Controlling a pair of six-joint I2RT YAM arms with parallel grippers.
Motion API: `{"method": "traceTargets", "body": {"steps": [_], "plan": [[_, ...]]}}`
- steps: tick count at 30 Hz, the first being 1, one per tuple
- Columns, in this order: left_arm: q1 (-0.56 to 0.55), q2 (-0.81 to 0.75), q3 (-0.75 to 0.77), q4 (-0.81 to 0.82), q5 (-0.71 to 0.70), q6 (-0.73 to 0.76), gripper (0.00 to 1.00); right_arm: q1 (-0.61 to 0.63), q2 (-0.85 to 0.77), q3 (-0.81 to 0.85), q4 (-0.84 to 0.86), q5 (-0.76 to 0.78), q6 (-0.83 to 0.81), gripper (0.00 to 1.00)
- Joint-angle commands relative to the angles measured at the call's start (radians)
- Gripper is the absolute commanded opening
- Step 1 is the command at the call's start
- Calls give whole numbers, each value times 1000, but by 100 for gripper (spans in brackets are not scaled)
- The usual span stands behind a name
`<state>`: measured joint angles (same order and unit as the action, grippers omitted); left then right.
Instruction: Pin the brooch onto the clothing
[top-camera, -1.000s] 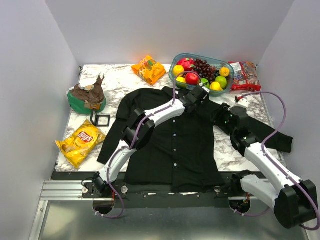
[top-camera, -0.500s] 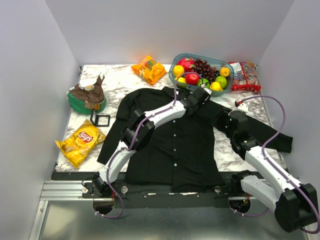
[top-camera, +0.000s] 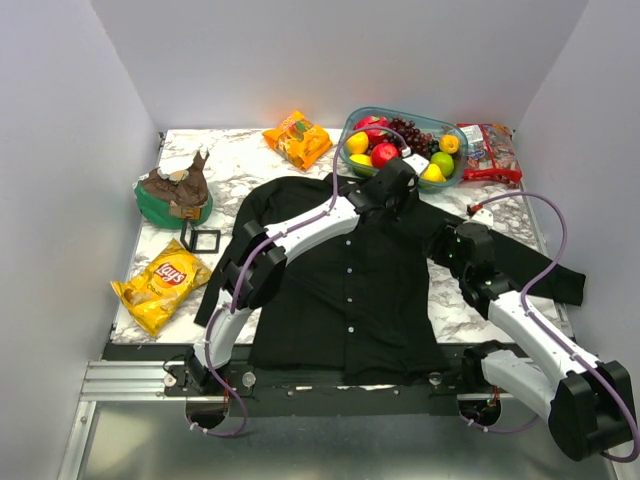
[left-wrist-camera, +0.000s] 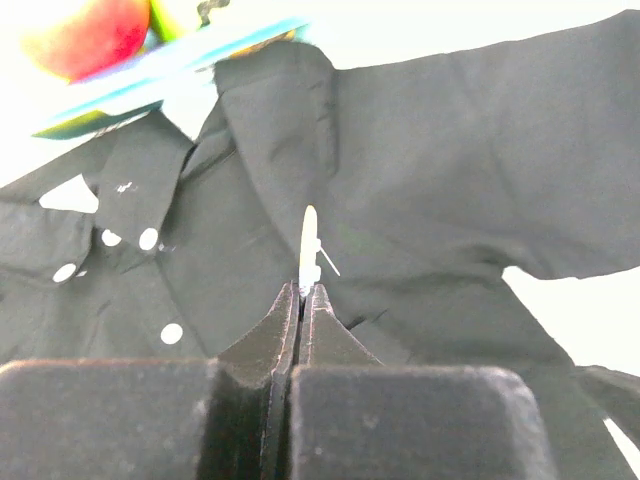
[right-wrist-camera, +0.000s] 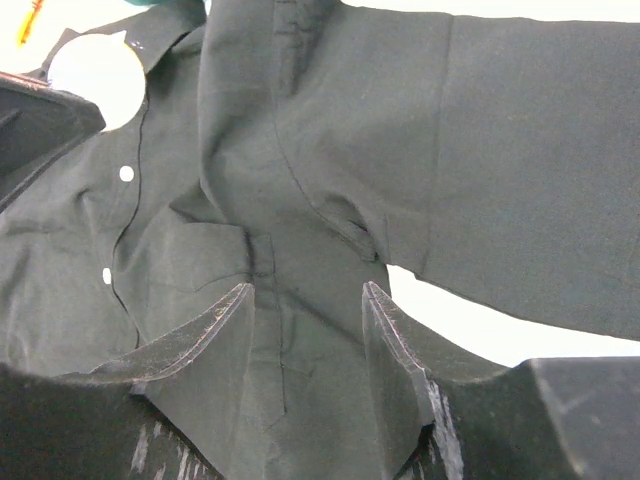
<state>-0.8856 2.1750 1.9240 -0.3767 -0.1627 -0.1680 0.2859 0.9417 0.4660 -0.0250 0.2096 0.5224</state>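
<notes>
Nearest, on the right, the right gripper (right-wrist-camera: 305, 300) hovers over the chest of the black shirt (top-camera: 350, 290), its jaws half apart and empty. Farther off, near the collar, the left gripper (left-wrist-camera: 302, 292) is clamped tight on the brooch (left-wrist-camera: 308, 240), held edge-on with its pin showing. We judge this the placing step. Next, the pin must be pressed through the cloth. Beyond stands the fruit bowl (top-camera: 400, 111).

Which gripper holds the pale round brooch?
The left gripper: its jaws are shut on the pale round brooch, edge-on above the black button-up shirt. The right gripper stands open, empty.
</notes>
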Motion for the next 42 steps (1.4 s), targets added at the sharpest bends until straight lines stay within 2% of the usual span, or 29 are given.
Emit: {"method": "traceTargets", "body": {"steps": [1, 6, 10, 14, 20, 31, 42], "plan": [[-4, 37, 21, -54, -78, 50, 0, -4, -1, -26, 16, 16, -9, 56], [-3, -26, -118, 16, 84, 56, 0, -7, 2, -32, 126, -151, -36, 64], [16, -66, -194, 47, 103, 39, 0, -7, 49, -7, 134, -176, -38, 68], [16, 6, -87, -117, -27, 79, 0, -8, 39, -13, 129, -179, -18, 68], [-7, 107, -16, -186, -141, 120, 0, -8, -56, -49, 88, -158, -1, 67], [-24, 235, 127, -241, -270, 162, 0, -8, -285, -64, -36, -171, 2, 67], [-52, 339, 257, -283, -337, 222, 0, -8, -397, -78, -116, -150, -4, 67]]}}
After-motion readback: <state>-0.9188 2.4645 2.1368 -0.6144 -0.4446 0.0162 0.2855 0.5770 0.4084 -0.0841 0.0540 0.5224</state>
